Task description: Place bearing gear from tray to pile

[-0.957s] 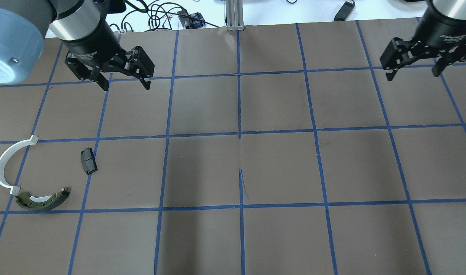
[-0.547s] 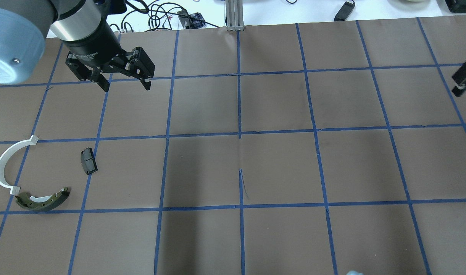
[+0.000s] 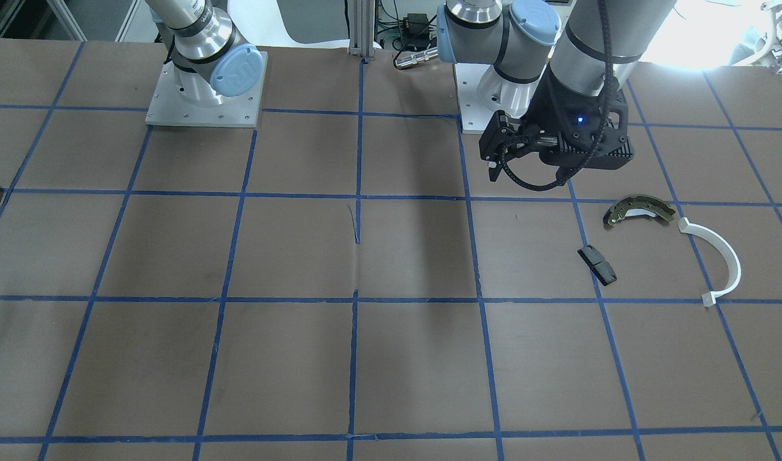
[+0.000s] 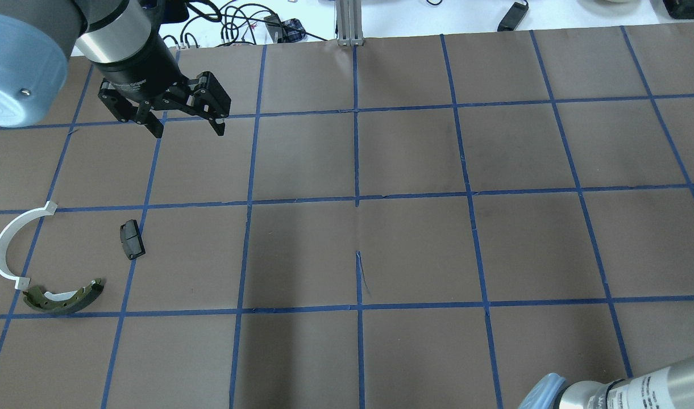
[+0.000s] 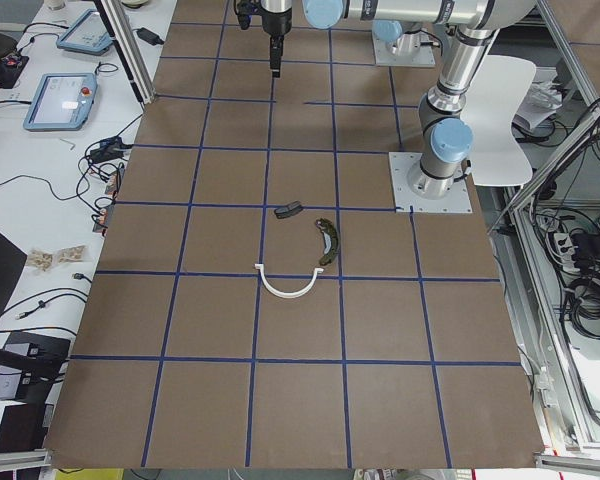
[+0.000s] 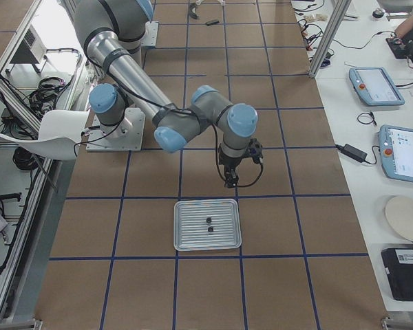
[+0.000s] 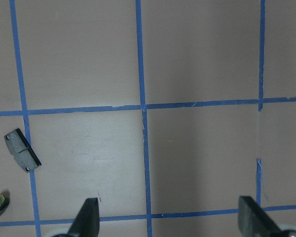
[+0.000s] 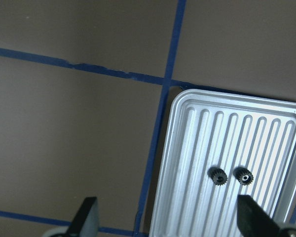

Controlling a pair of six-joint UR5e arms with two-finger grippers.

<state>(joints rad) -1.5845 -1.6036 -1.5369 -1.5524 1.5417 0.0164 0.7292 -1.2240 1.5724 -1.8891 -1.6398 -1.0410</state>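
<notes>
The right fingers point(image 8: 88, 216) are spread wide with nothing between them, hanging over the desk point(image 4: 415, 250) at a corner of the tray point(image 8: 266, 138); in the right wrist view the tray fills the 3-to-5 o'clock part of the picture, and its 9 o'clock rim runs roughly midway between the two tips; the two gears point(image 8: 217, 176) stand on the ribbed floor, bores up, just beside each other with a thin gap; from the midpoint of the fingers they lie between 1 and 2 o'clock, the outer one almost straight ahead of the 3 o'clock finger; so the move, as I judge it, is a short shift toward 2 o'clock and then down.

The gears are round, with no long axis to match; what matters is that the pair lines up 9-to-3, the same line along which the fingers close; coming down as they stand, one finger would have to enter the thin gap, or both gears would be caught; a quarter turn of the wrist looks wise.

The left fingers point(image 4: 156, 126) are likewise released and empty, between 1 and 2 o'clock from the pile point(image 4: 62, 299) in the overhead view and well apart from it; the tray lies at the desk's other end, so the right arm is much the nearer to the gears, the left to the pile; no gear shows in the pile yet.
</notes>
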